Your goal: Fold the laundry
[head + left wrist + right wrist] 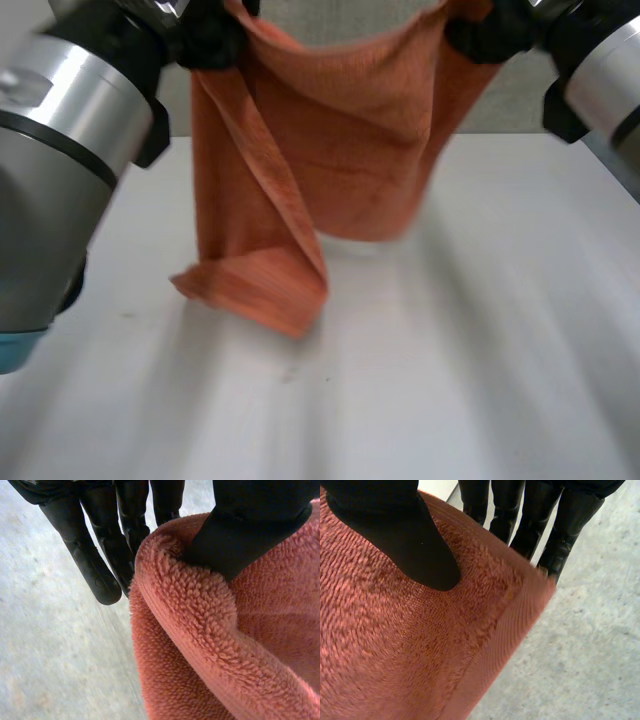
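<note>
Head view: left hand (210, 42), right hand (487, 35) each pinch orange terry towel (340, 150) corner; hold level, lay flat.

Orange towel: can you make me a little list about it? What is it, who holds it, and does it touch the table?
thing: orange fluffy towel
left hand: thumb and fingers pinch the towel's top edge
right hand: thumb and fingers pinch a top corner
how it hangs: spread between both hands, held up high
touching table: yes, one lower end lies bent on the white table
folded: not yet
</note>
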Controlling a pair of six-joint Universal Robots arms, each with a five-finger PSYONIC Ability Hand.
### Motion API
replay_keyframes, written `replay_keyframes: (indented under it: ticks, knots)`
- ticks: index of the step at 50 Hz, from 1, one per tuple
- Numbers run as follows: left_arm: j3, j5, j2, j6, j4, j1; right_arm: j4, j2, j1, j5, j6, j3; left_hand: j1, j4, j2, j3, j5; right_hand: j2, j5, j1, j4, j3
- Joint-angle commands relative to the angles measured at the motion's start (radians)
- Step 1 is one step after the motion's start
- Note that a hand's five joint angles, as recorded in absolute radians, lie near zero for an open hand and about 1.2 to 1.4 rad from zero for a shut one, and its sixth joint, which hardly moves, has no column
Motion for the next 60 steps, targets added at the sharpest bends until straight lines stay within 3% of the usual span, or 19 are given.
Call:
replay_keyframes:
  ticks: [1,7,13,15,21,24,25,26,28,29,30,31,40,45,47,48,50,60]
  knots:
    - [-0.006,0.003,-0.016,0.000,-0.059,0.002,0.124,0.009,0.002,0.001,-0.042,-0.029,0.245,0.179,0.184,0.184,0.218,0.219,0.236,0.426,0.207,0.213]
    - [-0.004,0.004,-0.165,0.000,-0.087,0.004,0.152,0.117,0.023,0.027,-0.158,-0.055,0.245,0.179,0.184,0.184,0.218,0.219,0.236,0.426,0.207,0.213]
    - [0.043,0.007,-0.380,0.026,-0.073,0.041,0.163,0.292,0.037,0.133,-0.247,-0.117,0.245,0.179,0.184,0.184,0.218,0.219,0.236,0.426,0.207,0.213]
    - [0.071,0.007,-0.432,0.046,-0.056,0.047,0.160,0.390,0.039,0.170,-0.276,-0.153,0.245,0.179,0.184,0.184,0.218,0.219,0.236,0.426,0.207,0.213]
    - [0.140,0.004,-0.590,0.147,0.051,0.047,0.149,0.501,0.039,0.208,-0.302,-0.195,0.107,0.042,0.046,0.047,0.080,0.219,0.236,0.426,0.207,0.213]
    - [0.157,-0.006,-0.636,0.167,0.077,0.047,0.120,0.554,0.037,0.247,-0.300,-0.226,-0.089,-0.155,-0.151,-0.150,-0.117,0.219,0.236,0.426,0.207,0.213]
    - [0.158,-0.008,-0.645,0.167,0.077,0.047,0.097,0.571,0.037,0.268,-0.303,-0.233,-0.287,-0.353,-0.348,-0.348,-0.314,0.219,0.236,0.426,0.207,0.213]
    - [0.158,-0.008,-0.645,0.167,0.077,0.047,0.097,0.571,0.037,0.268,-0.304,-0.233,-0.289,-0.354,-0.350,-0.350,-0.316,0.219,0.236,0.426,0.207,0.213]
    - [0.131,-0.010,-0.637,0.164,0.074,0.047,0.047,0.593,0.037,0.305,-0.310,-0.236,-0.713,-0.778,-0.774,-0.773,-0.740,0.219,0.236,0.426,0.207,0.213]
    - [0.131,-0.010,-0.637,0.164,0.074,0.047,0.046,0.593,0.037,0.305,-0.310,-0.236,-0.715,-0.780,-0.776,-0.775,-0.742,0.219,0.236,0.426,0.207,0.213]
    - [0.100,-0.010,-0.618,0.162,0.066,0.044,0.027,0.603,0.037,0.314,-0.316,-0.236,-0.910,-0.975,-0.971,-0.970,-0.937,0.219,0.236,0.426,0.207,0.213]
    - [0.062,-0.010,-0.582,0.161,0.060,0.036,0.016,0.614,0.037,0.316,-0.320,-0.236,-0.964,-1.029,-1.025,-1.024,-0.991,0.219,0.236,0.426,0.207,0.213]
    - [-0.116,-0.022,-0.392,0.083,0.052,-0.060,0.010,0.668,0.037,0.317,-0.330,-0.233,-0.947,-1.012,-1.008,-1.007,-0.974,0.219,0.236,0.426,0.207,0.213]
    - [-0.202,-0.141,-0.311,-0.005,0.046,-0.091,0.008,0.677,0.037,0.316,-0.328,-0.220,-0.867,-0.933,-0.929,-0.928,-0.895,0.219,0.236,0.426,0.207,0.213]
    - [-0.246,-0.264,-0.288,-0.043,0.033,-0.099,0.008,0.671,0.030,0.316,-0.330,-0.209,-0.835,-0.901,-0.897,-0.896,-0.862,0.219,0.236,0.426,0.207,0.213]
    - [-0.247,-0.264,-0.288,-0.043,0.033,-0.099,0.008,0.671,0.030,0.316,-0.330,-0.209,-0.835,-0.901,-0.896,-0.896,-0.862,0.219,0.236,0.426,0.207,0.213]
    - [-0.276,-0.356,-0.289,-0.075,0.000,-0.123,0.008,0.660,0.011,0.316,-0.330,-0.197,-0.803,-0.868,-0.864,-0.863,-0.830,0.219,0.236,0.426,0.207,0.213]
    - [-0.311,-0.401,-0.350,-0.259,-0.044,-0.151,-0.023,0.605,-0.062,0.312,-0.330,-0.115,-0.768,-0.833,-0.829,-0.828,-0.795,0.219,0.236,0.426,0.207,0.213]
